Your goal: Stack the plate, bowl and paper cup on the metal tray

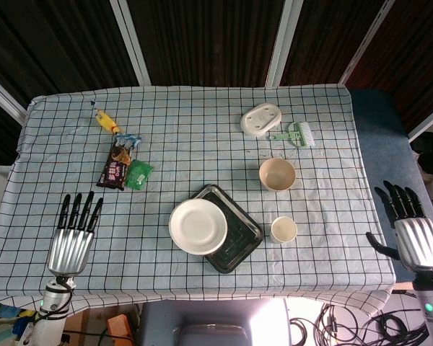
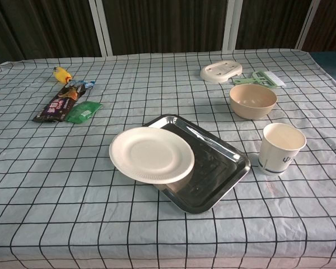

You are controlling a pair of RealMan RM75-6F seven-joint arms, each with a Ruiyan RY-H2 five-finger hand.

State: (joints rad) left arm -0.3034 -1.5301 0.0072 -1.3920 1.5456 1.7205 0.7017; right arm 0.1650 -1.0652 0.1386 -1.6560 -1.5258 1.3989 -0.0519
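The plate point(image 1: 198, 226) sits on the metal tray's point(image 1: 239, 238) left edge, apparently overhanging it and tilted, so it likely needs nudging inward. The bowl point(image 1: 277, 174) and paper cup point(image 1: 283, 229) wait on the cloth right of the tray. Left hand point(image 1: 72, 234) and right hand point(image 1: 410, 229) hover at the table's sides, fingers spread, holding nothing

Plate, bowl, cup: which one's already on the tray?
The white plate. It rests on the metal tray, overhanging its left edge. The beige bowl and the paper cup stand on the tablecloth, off the tray.
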